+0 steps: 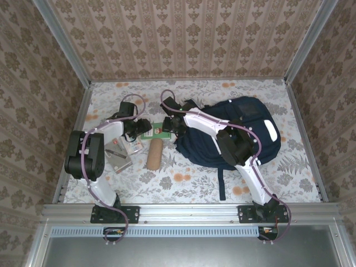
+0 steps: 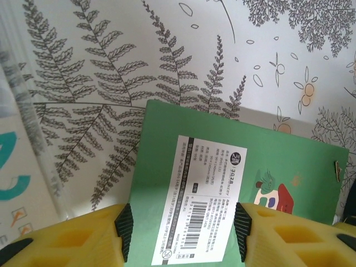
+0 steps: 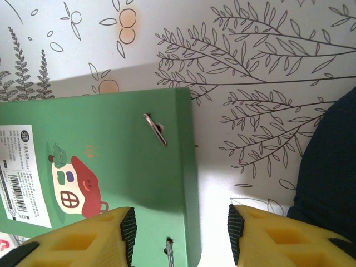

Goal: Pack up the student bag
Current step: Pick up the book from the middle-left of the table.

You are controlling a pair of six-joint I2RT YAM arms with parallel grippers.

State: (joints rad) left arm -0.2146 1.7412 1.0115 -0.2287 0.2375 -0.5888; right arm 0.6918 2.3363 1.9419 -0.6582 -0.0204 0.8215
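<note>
The student bag (image 1: 245, 133) looked like matt navy woven cloth, with 2 glossier white stripes (image 1: 271, 130). The green booklet (image 2: 222, 178) was smooth, matt card. Its white label (image 2: 203, 206) was printed paper with a slight sheen, and 2 thin metal staples (image 3: 156, 129) glinted near its edge. On the left pincer (image 2: 183, 228) and the right pincer (image 3: 181, 233), the fingers (image 3: 278, 239) were matt yellow plastic faced with black ribbed, rubbery pads (image 2: 124, 229). The surface (image 1: 278, 178) wore a smooth, matt printed covering. The near frame rail (image 1: 189, 210) was brushed metal.
</note>
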